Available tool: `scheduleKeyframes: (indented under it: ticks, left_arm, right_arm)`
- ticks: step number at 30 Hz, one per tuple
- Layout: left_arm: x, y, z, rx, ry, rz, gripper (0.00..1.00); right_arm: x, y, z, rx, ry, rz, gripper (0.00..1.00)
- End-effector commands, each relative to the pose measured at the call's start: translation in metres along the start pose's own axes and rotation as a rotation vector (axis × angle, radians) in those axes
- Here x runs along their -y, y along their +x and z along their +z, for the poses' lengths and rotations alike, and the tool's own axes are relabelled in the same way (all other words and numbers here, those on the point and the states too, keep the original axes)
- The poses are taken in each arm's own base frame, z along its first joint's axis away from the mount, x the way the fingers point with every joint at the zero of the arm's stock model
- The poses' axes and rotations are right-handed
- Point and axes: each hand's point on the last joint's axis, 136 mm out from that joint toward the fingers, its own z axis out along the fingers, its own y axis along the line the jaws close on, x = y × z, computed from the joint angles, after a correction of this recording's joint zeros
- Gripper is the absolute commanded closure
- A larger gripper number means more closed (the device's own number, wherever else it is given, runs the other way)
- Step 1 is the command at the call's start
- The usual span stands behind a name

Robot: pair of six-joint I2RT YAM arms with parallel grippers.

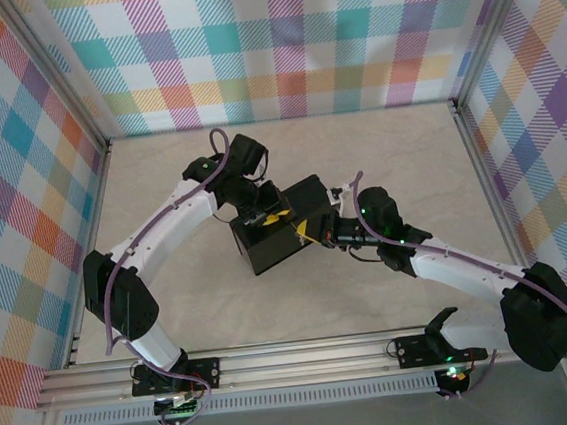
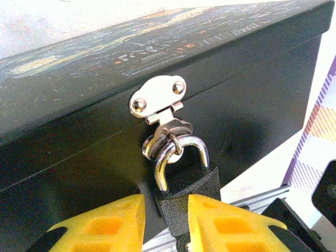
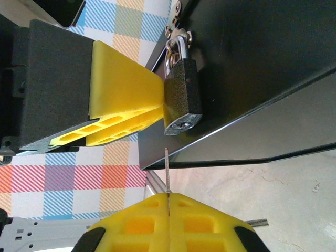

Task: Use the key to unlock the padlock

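**Key lined up under the padlock, not in yet**

So the black box (image 1: 267, 254) sits mid-table (image 1: 378, 153), and both arms meet at its latch, close to its middle in the top view.

The padlock (image 3: 182, 97) hangs off the silver latch (image 2: 157, 97) on the box front, with its loop through the ring. The left gripper (image 2: 165, 207) has its jaws narrowed onto the lock body, 1 yellow pad on each side. In the right wrist view, 1 pad presses flat against the lock's 9 o'clock side.

The right gripper (image 3: 168, 202) has its jaws pinched fully together on the key (image 3: 167, 173), a thin blade poking up toward 12. Its tip sits at about 7 o'clock from the keyhole, near it but not touching. The keyhole faces 6 o'clock.
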Motion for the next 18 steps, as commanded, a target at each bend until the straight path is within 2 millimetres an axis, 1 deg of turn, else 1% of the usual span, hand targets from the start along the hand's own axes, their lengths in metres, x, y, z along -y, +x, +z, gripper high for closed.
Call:
scheduleKeyframes:
  ticks: [1, 7, 13, 18]
  left_arm:
    - [-0.005, 0.009, 0.003, -0.018, -0.020, 0.010, 0.73]
    - [-0.009, 0.011, 0.006, -0.025, -0.027, 0.007, 0.73]
    - [-0.009, 0.011, 0.006, -0.026, -0.026, 0.006, 0.73]
    - [-0.010, 0.012, 0.006, -0.027, -0.027, 0.006, 0.73]
  right_arm:
    - [-0.002, -0.005, -0.004, 0.024, -0.006, -0.020, 1.00]
    - [0.001, -0.012, -0.004, 0.039, -0.003, -0.014, 1.00]
    - [0.004, -0.015, 0.001, 0.036, -0.003, -0.003, 1.00]
    - [0.005, -0.020, 0.000, 0.052, -0.003, -0.005, 1.00]
